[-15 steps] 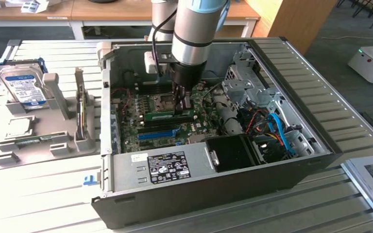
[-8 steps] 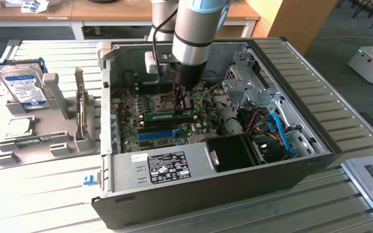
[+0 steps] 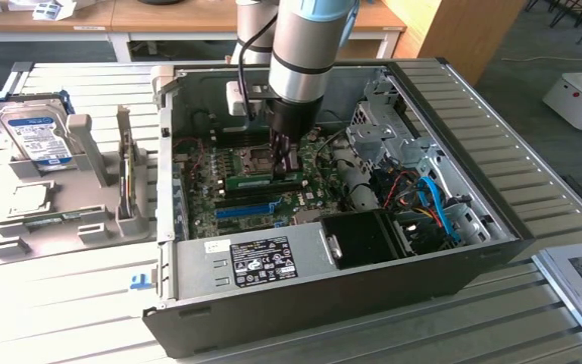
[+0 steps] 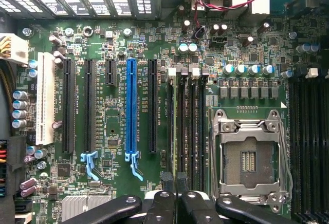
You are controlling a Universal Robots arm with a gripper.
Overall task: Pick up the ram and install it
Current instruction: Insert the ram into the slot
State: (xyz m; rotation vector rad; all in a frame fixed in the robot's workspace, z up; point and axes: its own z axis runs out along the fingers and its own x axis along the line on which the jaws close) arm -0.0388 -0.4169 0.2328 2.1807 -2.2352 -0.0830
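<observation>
the fingers (image 3: 287, 156) are pinched narrow on the ram (image 3: 252, 182), which stands on edge down on the motherboard (image 4: 110, 126) beside the cpu socket (image 4: 250, 157) (pick-up looks done); whether it is fully seated, i cannot tell.

Nothing legible: the print on the black label (image 3: 261, 258), at six o'clock in the case (image 3: 321, 322), cannot be made out

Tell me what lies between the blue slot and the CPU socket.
In the wrist view, a black expansion slot and the bank of memory slots lie between them.
</observation>
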